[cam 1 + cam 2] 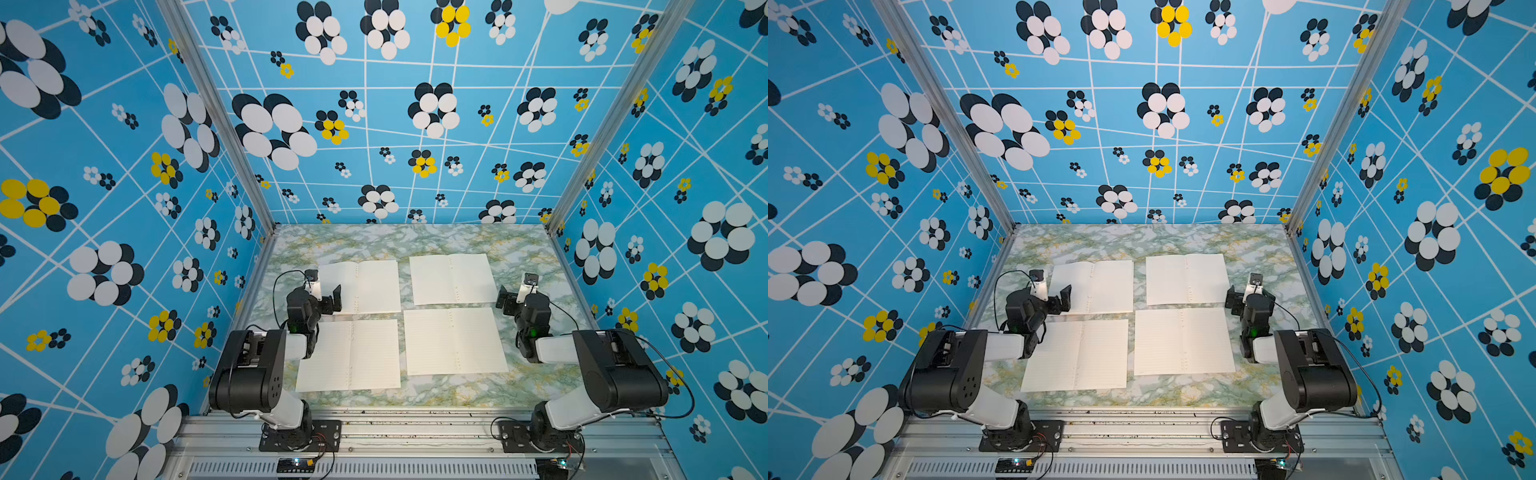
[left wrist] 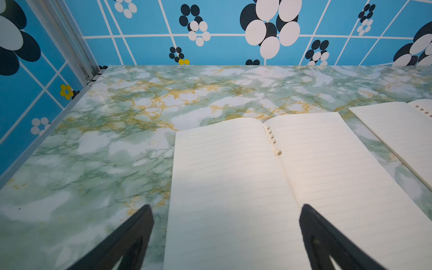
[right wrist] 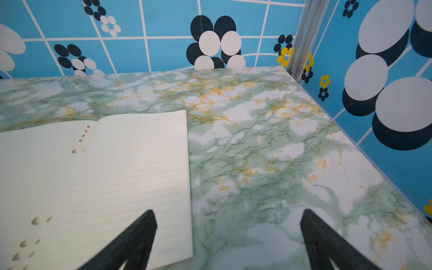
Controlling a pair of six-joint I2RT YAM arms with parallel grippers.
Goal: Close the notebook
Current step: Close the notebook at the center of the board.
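Several cream lined notebooks lie open and flat on the marble table. In both top views they form a block: back left (image 1: 365, 286) (image 1: 1100, 286), back right (image 1: 453, 278), front left (image 1: 351, 355), front right (image 1: 455, 340). My left gripper (image 1: 334, 297) (image 2: 225, 207) is open and hovers over the left page of the back left notebook (image 2: 233, 175), holding nothing. My right gripper (image 1: 505, 299) (image 3: 228, 210) is open too, straddling the right edge of the back right notebook (image 3: 117, 175); one finger is over the page, the other over bare table.
The green and gold marble table (image 1: 374, 241) is boxed in by blue flower-patterned walls at the back and on both sides. Aluminium posts (image 1: 266, 216) stand in the back corners. A metal rail (image 1: 415, 428) carries both arm bases along the front edge.
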